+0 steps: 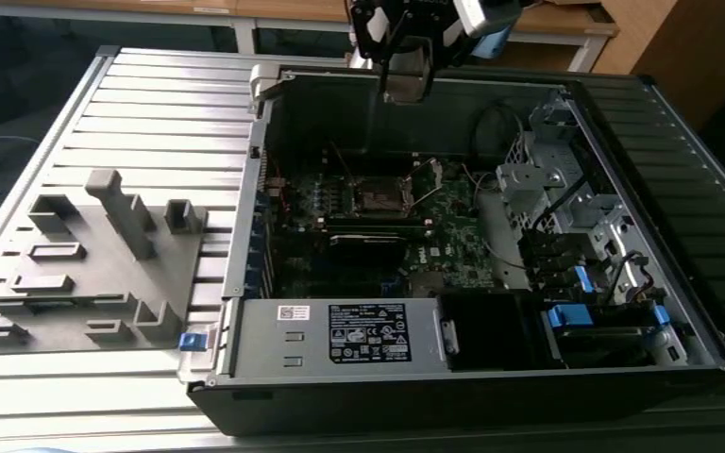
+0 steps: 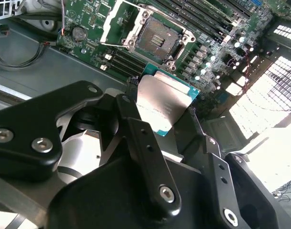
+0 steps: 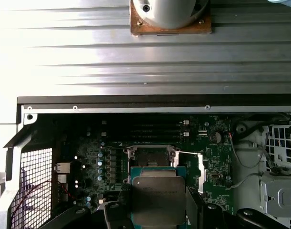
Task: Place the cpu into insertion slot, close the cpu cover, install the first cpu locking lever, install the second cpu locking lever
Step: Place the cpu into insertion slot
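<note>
Exterior view: ribbed table (image 1: 148, 113), case (image 1: 463, 382) | second wrist view: gripper (image 2: 163, 109) holds cpu (image 2: 159, 98)

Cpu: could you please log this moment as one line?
gripper: shut on cpu | insertion slot: empty | cpu cover: open

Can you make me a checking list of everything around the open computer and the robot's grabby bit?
Surface: ribbed metal table, with the computer case lying open on it.
Job's things: cpu held above the motherboard, not yet in; insertion slot empty; cpu cover swung open beside the slot.
Clutter: grey plastic fixture on the table, at the exterior view's left of the case.
Grippers: tool shut on the cpu's edges.
Cables: black cables by the motherboard's edge, apart from the slot.
Surroundings: wooden furniture behind the table.
</note>
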You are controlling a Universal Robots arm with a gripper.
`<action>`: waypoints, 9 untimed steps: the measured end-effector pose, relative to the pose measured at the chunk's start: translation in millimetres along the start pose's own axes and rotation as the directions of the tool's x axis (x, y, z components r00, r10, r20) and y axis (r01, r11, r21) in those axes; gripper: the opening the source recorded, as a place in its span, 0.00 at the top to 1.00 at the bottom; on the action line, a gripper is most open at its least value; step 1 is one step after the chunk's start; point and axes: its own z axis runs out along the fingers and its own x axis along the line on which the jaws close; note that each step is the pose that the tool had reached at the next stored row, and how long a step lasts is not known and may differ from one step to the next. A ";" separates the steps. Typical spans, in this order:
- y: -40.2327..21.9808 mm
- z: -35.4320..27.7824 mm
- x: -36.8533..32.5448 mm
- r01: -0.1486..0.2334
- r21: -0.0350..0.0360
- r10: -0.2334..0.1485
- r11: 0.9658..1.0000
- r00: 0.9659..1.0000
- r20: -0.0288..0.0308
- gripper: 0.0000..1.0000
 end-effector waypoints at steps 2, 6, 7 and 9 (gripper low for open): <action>0.0 0.0 0.0 0.000 0.000 0.000 1.000 1.000 0.000 0.46; 0.0 0.4 0.0 0.000 0.000 0.000 1.000 1.000 0.000 0.46; -0.1 1.1 0.0 0.000 0.000 0.000 1.000 1.000 0.000 0.46; -0.3 3.2 0.5 0.000 0.000 0.000 1.000 1.000 0.001 0.46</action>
